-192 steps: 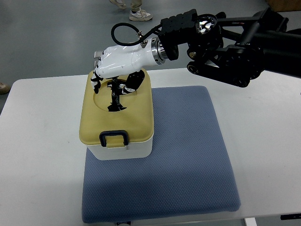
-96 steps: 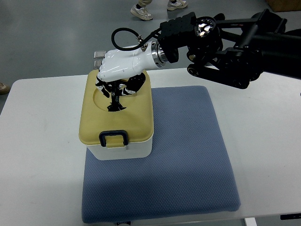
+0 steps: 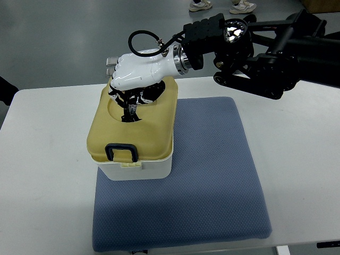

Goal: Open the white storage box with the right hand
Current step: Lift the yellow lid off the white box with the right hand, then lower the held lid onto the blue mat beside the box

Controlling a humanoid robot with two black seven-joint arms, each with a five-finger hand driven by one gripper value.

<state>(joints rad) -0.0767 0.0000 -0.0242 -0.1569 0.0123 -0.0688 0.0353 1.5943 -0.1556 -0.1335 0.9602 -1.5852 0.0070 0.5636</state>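
- The white storage box sits on the far left part of a blue-grey mat, which lies on a white worktop.
- A tan lid covers the box; its far edge looks raised a little above the near edge, so the lid tilts toward the camera.
- A dark latch handle stands at the lid's near edge, above the box's white front.
- The right hand, in a white shell, reaches in from the picture's right on a black arm and hovers over the far part of the lid.
- Its dark fingers curl down into the round recess on top of the lid and close on the black handle there.
- A black cable loops above the wrist.
- Shoes of people show on the grey floor beyond the worktop.
- A dark shape at the left edge is too cropped to tell.
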